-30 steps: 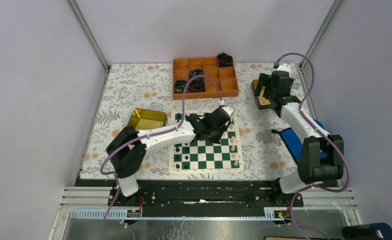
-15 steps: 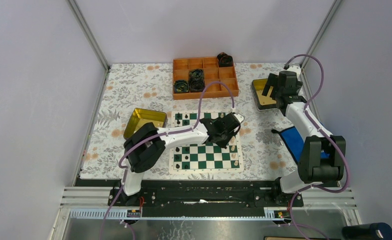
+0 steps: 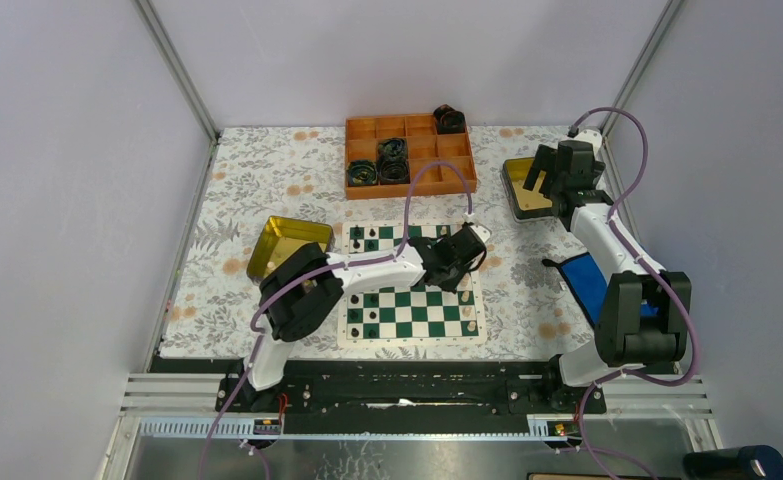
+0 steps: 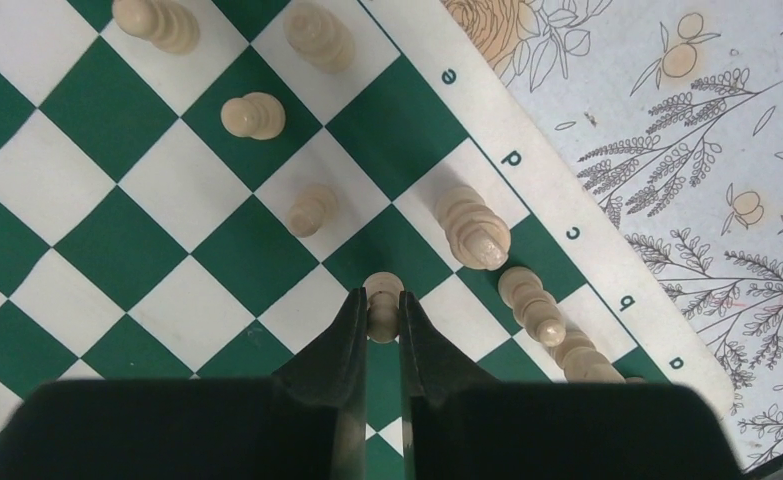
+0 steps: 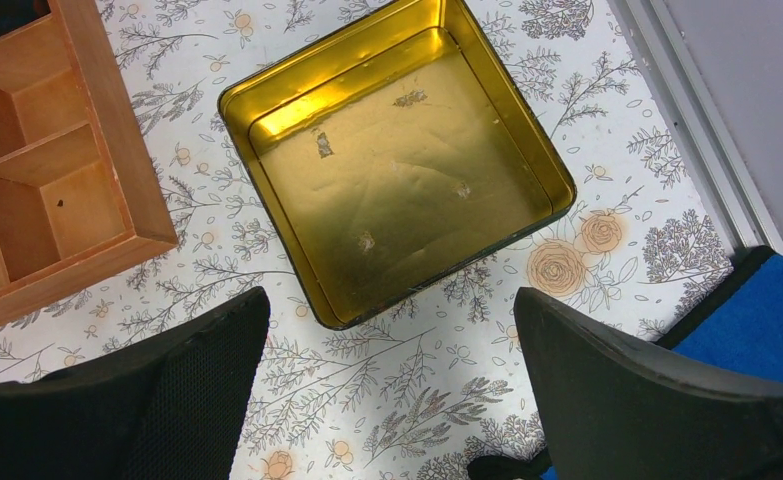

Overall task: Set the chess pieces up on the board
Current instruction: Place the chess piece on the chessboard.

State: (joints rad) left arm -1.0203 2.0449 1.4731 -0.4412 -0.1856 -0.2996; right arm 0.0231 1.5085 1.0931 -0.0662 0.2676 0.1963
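Left tool (image 4: 382, 318) clamped on a small cream-white turned pawn (image 4: 383, 287), over the flat green-and-white checkered board (image 4: 527, 172) at its 3 o'clock side, more cream-white pieces (image 4: 474, 225) just beside, right tool (image 5: 389, 310) spread wide above a square gold-lined tin (image 5: 397, 170) at 1 o'clock on the floral surface (image 5: 607, 235)

Bright, even light from above; the pieces (image 4: 252, 115) cast only faint, soft shadows. Glare streaks the tin (image 5: 397, 190) floor. The right pincer (image 5: 389, 305) looks slightly soft up close.
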